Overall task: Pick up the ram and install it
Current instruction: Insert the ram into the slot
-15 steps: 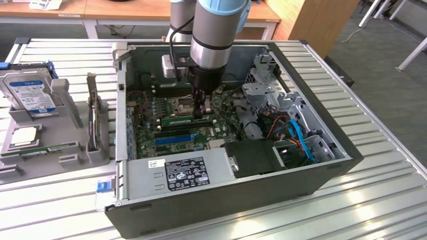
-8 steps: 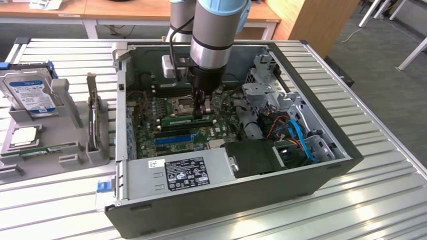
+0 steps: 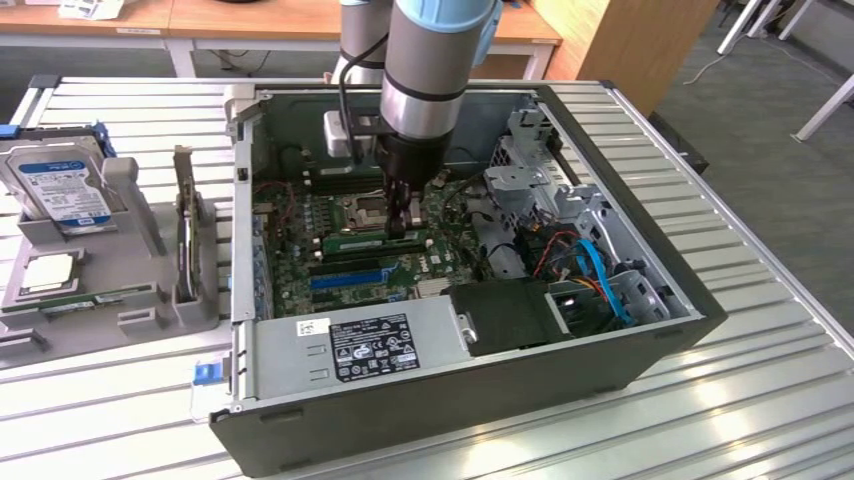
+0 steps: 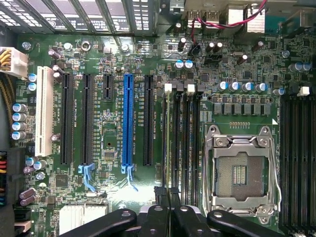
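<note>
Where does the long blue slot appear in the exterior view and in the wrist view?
Exterior view: the blue slot lies just beyond the grey power supply, toward the exterior view's left.
Wrist view: the blue slot runs between two long black slots.
Shared landmark: the CPU socket with its metal frame.

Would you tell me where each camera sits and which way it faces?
Exterior view: off the arm, raised, looking obliquely down into the open computer case; the arm and gripper, shut on the ram, show.
Wrist view: on the wrist, facing straight down at the motherboard; the gripper's fingers show.
Shared: the blue slot and CPU socket.
</note>
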Robot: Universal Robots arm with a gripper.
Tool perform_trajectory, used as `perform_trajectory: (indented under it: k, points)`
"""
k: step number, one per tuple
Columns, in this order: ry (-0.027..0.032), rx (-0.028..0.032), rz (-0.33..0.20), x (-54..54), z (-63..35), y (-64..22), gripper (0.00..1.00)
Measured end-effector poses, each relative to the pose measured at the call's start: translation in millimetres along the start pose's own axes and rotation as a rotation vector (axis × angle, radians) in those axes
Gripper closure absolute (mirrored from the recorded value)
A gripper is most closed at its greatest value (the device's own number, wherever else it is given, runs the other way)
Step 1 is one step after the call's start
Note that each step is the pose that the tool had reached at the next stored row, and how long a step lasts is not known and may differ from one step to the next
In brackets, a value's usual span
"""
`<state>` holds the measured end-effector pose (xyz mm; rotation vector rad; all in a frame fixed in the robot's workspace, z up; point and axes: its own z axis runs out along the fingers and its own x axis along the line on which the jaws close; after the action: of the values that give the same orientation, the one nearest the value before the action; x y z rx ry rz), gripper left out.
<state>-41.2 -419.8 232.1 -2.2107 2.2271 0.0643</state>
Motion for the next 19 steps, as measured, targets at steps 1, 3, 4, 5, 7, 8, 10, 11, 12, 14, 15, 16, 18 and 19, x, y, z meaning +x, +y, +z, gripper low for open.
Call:
perform_trajectory:
  k: [1,3,4,5,7,8,10,11,12,14,15,16,18,19]
  points:
    - [0.0002,-0.0001,0.000,0.0,0.3,0.0,0.89]
    - [0.0005,-0.0002,0.000,0.0,0.3,0.0,0.89]
    - [0.0004,-0.0002,0.000,0.0,0.5,-0.2,0.89]
    - [0.0001,-0.0001,0.000,0.0,0.6,-0.4,0.89]
    - [0.0002,-0.0002,0.000,0.0,0.6,-0.4,0.89]
    - [0.0002,-0.0002,0.000,0.0,0.6,-0.4,0.89]
    - [0.0000,-0.0001,0.000,0.0,1.0,-0.4,0.89]
    - [0.0001,-0.0001,0.000,0.0,1.0,-0.4,0.89]
    - [0.0000,-0.0001,0.000,0.0,1.0,-0.4,0.89]
    - [0.0001,-0.0001,0.000,0.0,1.0,-0.4,0.89]
    - [0.0001,-0.0001,0.000,-0.1,1.0,-0.4,0.89]
    - [0.0001,-0.0001,0.000,-0.1,1.0,-0.4,0.89]
    - [0.0001,-0.0001,0.000,-0.6,1.0,-0.4,0.89]
    - [0.0001,-0.0001,0.000,-0.6,1.0,-0.4,0.89]
